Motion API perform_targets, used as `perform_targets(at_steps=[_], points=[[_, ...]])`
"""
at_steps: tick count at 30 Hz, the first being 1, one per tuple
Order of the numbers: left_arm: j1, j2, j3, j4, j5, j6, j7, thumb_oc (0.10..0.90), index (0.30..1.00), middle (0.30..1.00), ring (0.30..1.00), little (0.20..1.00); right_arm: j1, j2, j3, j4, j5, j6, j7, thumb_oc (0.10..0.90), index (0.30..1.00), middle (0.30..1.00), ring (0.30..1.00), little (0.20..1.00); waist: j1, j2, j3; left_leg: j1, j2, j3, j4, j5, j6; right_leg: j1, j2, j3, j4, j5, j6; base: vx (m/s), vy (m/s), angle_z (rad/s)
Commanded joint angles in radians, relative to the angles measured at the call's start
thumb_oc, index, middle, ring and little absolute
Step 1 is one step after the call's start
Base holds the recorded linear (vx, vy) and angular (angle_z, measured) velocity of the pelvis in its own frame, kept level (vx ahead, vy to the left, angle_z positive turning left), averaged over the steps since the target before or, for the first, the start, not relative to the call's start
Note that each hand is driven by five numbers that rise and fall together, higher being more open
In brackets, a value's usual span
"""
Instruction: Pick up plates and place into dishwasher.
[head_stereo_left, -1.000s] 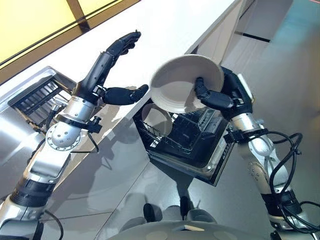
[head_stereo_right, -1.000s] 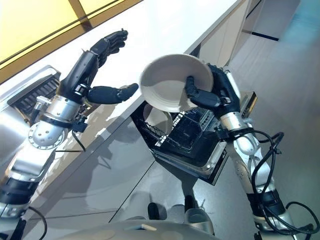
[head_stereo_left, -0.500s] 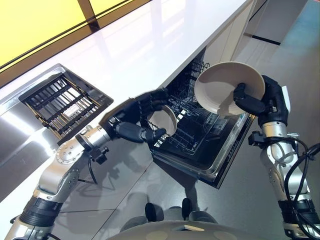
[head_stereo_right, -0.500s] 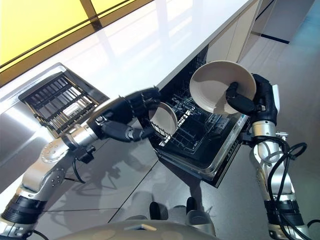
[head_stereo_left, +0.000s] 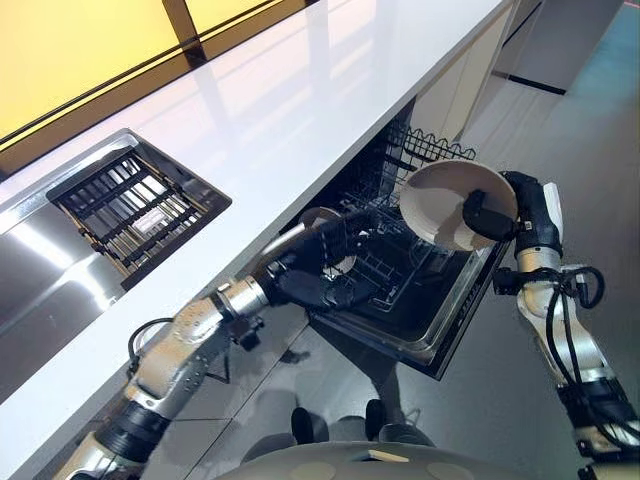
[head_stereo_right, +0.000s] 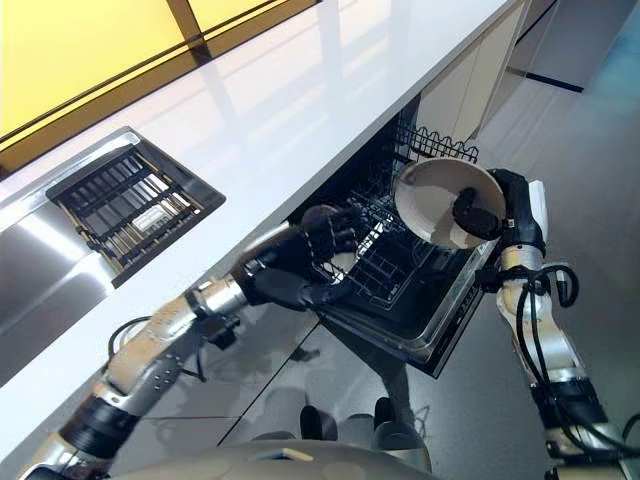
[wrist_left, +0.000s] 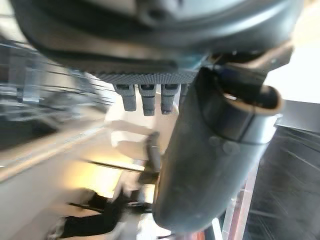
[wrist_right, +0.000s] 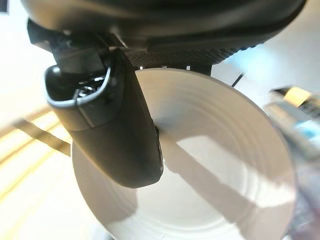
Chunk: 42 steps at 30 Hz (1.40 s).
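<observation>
The left robot hand (head_stereo_left: 318, 268), fingers spread and grasping nothing, reaches into the open dishwasher (head_stereo_left: 420, 310) beside a plate (head_stereo_left: 318, 216) standing in its rack (head_stereo_right: 385, 262). The right robot hand (head_stereo_left: 498, 212) pinches a second plate (head_stereo_left: 445, 200) above the rack. Beyond lie the white bench (head_stereo_left: 290, 100) and sink grid (head_stereo_left: 135, 205).

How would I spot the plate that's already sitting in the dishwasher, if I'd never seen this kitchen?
Find the long white counter; beneath its edge the dishwasher stands open with its dark wire rack pulled out. The plate in the rack stands on edge at the rack's counter end, partly hidden by the left robot hand. Unlike the held plate, pinched by the right robot hand, it is smaller-looking and gripped by nothing.
</observation>
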Motion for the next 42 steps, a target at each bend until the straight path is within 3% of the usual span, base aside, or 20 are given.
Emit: perform_targets(at_steps=[1, 5, 11, 14, 17, 21, 26, 32, 35, 38, 40, 42], points=[[-0.033, 0.012, 0.008, -0.008, 0.005, -0.211, 0.039, 0.8, 0.9, 0.9, 0.9, 0.9, -0.224, -0.084, 0.013, 0.05, -0.056, -0.046, -0.047, 0.1, 0.3, 0.3, 0.3, 0.2, 0.045, -0.067, -0.07, 0.025, -0.012, -0.028, 0.007, -0.087, -0.004, 0.027, -0.046, -0.034, 0.008, -0.006, 0.089, 0.03, -0.042, 0.06], [-0.017, 0.029, 0.015, 0.002, 0.075, -0.328, 0.082, 0.8, 0.9, 0.9, 0.9, 0.9, -0.318, -0.104, 0.074, 0.173, -0.073, -0.013, -0.066, 0.1, 0.3, 0.3, 0.3, 0.2, 0.086, -0.079, -0.063, 0.013, -0.016, -0.047, 0.007, -0.075, -0.005, 0.029, -0.052, -0.06, 0.006, 0.002, 0.084, 0.01, -0.052, 0.09], [0.01, 0.061, -0.015, 0.02, 0.188, -0.334, 0.03, 0.8, 0.9, 0.9, 0.9, 0.9, -0.444, -0.149, 0.14, 0.354, -0.07, -0.025, -0.043, 0.1, 0.3, 0.3, 0.3, 0.2, 0.132, -0.083, -0.06, 0.007, -0.019, -0.073, 0.007, -0.072, -0.01, 0.039, -0.057, -0.091, 0.004, -0.003, 0.083, 0.06, -0.039, 0.22], [0.008, 0.084, -0.034, 0.019, 0.132, -0.321, 0.009, 0.8, 0.9, 0.9, 0.9, 0.9, -0.509, -0.159, 0.187, 0.419, -0.068, -0.032, -0.041, 0.1, 0.3, 0.3, 0.3, 0.2, 0.147, -0.077, -0.058, 0.002, -0.021, -0.084, 0.007, -0.071, -0.009, 0.039, -0.06, -0.102, 0.004, -0.006, 0.084, 0.07, 0.0, 0.2], [0.006, 0.096, -0.06, 0.019, 0.143, -0.347, 0.013, 0.8, 0.9, 0.9, 0.9, 0.9, -0.555, -0.157, 0.223, 0.479, -0.085, -0.04, -0.051, 0.1, 0.3, 0.3, 0.3, 0.2, 0.162, -0.07, -0.057, 0.002, -0.02, -0.093, 0.007, -0.079, -0.011, 0.046, -0.06, -0.114, 0.004, -0.017, 0.087, 0.08, -0.009, 0.2], [0.0, 0.132, -0.067, 0.052, 0.286, -0.449, 0.094, 0.8, 0.9, 0.9, 0.9, 0.9, -0.603, -0.169, 0.257, 0.546, -0.119, -0.037, -0.04, 0.1, 0.3, 0.3, 0.3, 0.2, 0.177, -0.064, -0.051, -0.009, -0.022, -0.106, 0.007, -0.075, -0.013, 0.041, -0.065, -0.129, 0.004, -0.019, 0.088, 0.03, 0.003, 0.19], [0.009, 0.201, -0.064, 0.167, 0.484, -0.506, 0.187, 0.8, 0.9, 0.9, 0.9, 0.9, -0.655, -0.182, 0.305, 0.637, -0.141, -0.01, -0.022, 0.1, 0.3, 0.3, 0.3, 0.2, 0.191, -0.056, -0.038, -0.028, -0.022, -0.12, 0.007, -0.067, -0.014, 0.029, -0.068, -0.137, 0.004, -0.021, 0.088, -0.01, 0.009, 0.14], [0.043, 0.199, -0.06, 0.333, 0.456, -0.49, 0.244, 0.8, 0.9, 0.9, 0.9, 0.9, -0.669, -0.175, 0.308, 0.753, -0.162, -0.029, -0.013, 0.1, 0.3, 0.3, 0.3, 0.2, 0.203, -0.04, -0.022, -0.04, -0.024, -0.132, 0.007, -0.059, -0.014, 0.02, -0.068, -0.136, 0.005, -0.019, 0.088, -0.01, 0.009, 0.01], [0.074, 0.15, -0.051, 0.474, 0.415, -0.425, 0.217, 0.8, 0.9, 0.9, 0.9, 0.9, -0.673, -0.166, 0.307, 0.782, -0.196, -0.006, -0.008, 0.1, 0.3, 0.3, 0.3, 0.2, 0.204, -0.034, -0.01, -0.044, -0.025, -0.135, 0.007, -0.056, -0.016, 0.014, -0.069, -0.135, 0.006, -0.018, 0.085, -0.01, 0.0, -0.01], [0.106, 0.106, -0.052, 0.594, 0.364, -0.352, 0.121, 0.8, 0.9, 0.9, 0.9, 0.9, -0.696, -0.164, 0.321, 0.808, -0.216, 0.005, -0.01, 0.1, 0.3, 0.3, 0.3, 0.2, 0.201, -0.024, 0.0, -0.05, -0.026, -0.137, 0.007, -0.051, -0.019, 0.008, -0.068, -0.128, 0.006, -0.017, 0.084, -0.02, 0.01, -0.04], [0.117, 0.079, -0.051, 0.648, 0.357, -0.352, 0.106, 0.8, 0.9, 0.9, 0.9, 0.9, -0.705, -0.168, 0.322, 0.82, -0.221, 0.0, -0.007, 0.1, 0.3, 0.3, 0.3, 0.2, 0.199, -0.018, 0.002, -0.053, -0.026, -0.138, 0.007, -0.048, -0.019, 0.006, -0.069, -0.127, 0.006, -0.017, 0.084, 0.0, 0.0, 0.0], [0.138, 0.036, -0.037, 0.752, 0.371, -0.303, 0.086, 0.8, 0.9, 0.9, 0.9, 0.9, -0.718, -0.174, 0.323, 0.829, -0.225, -0.001, 0.001, 0.1, 0.3, 0.3, 0.3, 0.2, 0.196, -0.01, 0.01, -0.06, -0.026, -0.135, 0.007, -0.045, -0.023, 0.0, -0.07, -0.125, 0.007, -0.018, 0.084, 0.0, 0.0, 0.0]])
